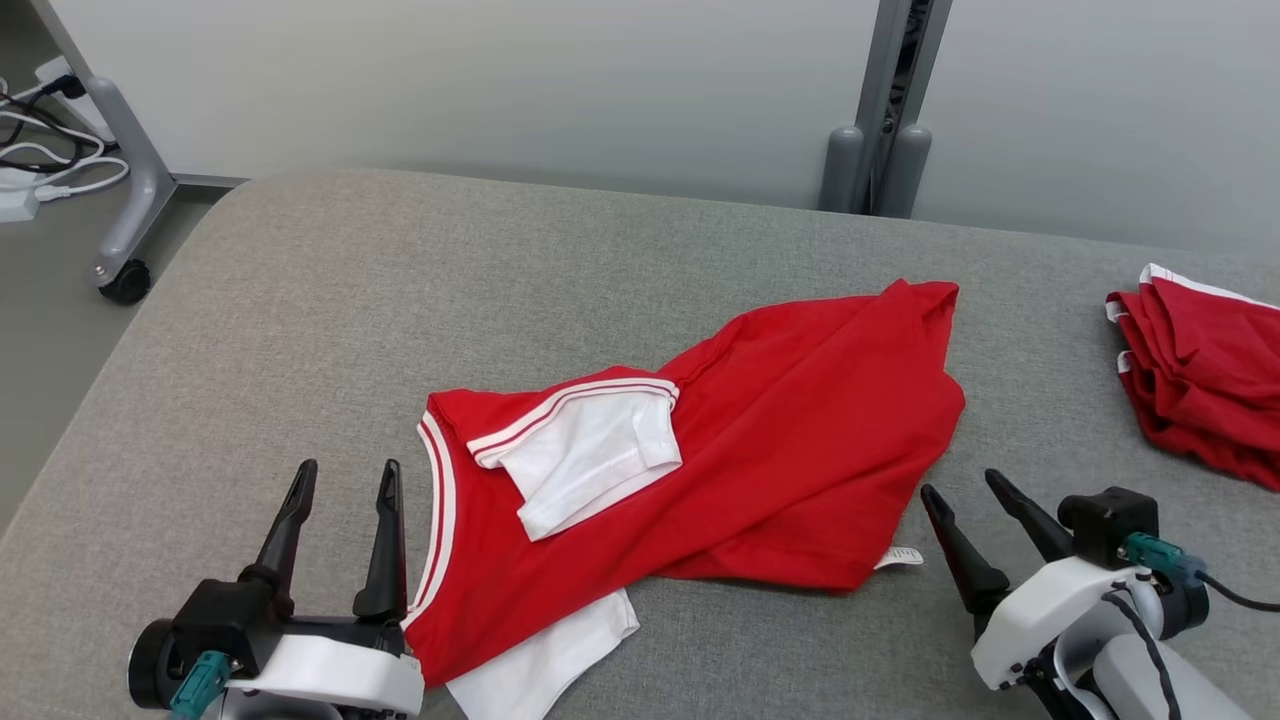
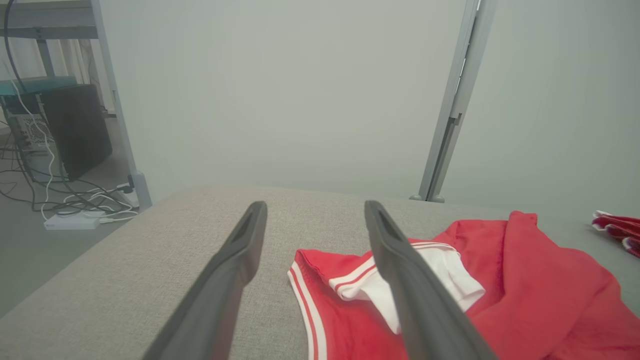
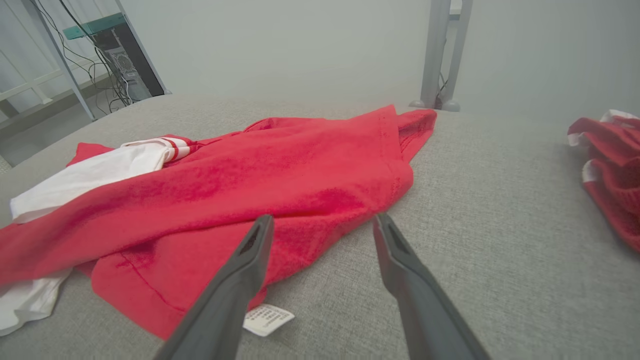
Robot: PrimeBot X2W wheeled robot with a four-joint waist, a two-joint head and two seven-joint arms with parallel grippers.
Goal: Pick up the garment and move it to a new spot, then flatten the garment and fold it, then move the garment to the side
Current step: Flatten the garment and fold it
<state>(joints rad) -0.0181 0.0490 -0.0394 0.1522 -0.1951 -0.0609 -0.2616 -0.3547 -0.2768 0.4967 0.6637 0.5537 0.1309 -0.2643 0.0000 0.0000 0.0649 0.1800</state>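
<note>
A red garment with white sleeves and striped trim lies crumpled across the middle of the grey table. One white sleeve is folded over its top. My left gripper stands open at the garment's left edge, holding nothing. In the left wrist view the garment lies to the right of the left gripper. My right gripper is open just off the garment's lower right corner, beside a white care label. The right wrist view has the garment ahead of the empty right gripper.
A second red and white cloth pile sits at the table's right edge. A grey post rises behind the table. At the far left stand a wheeled frame leg and floor cables.
</note>
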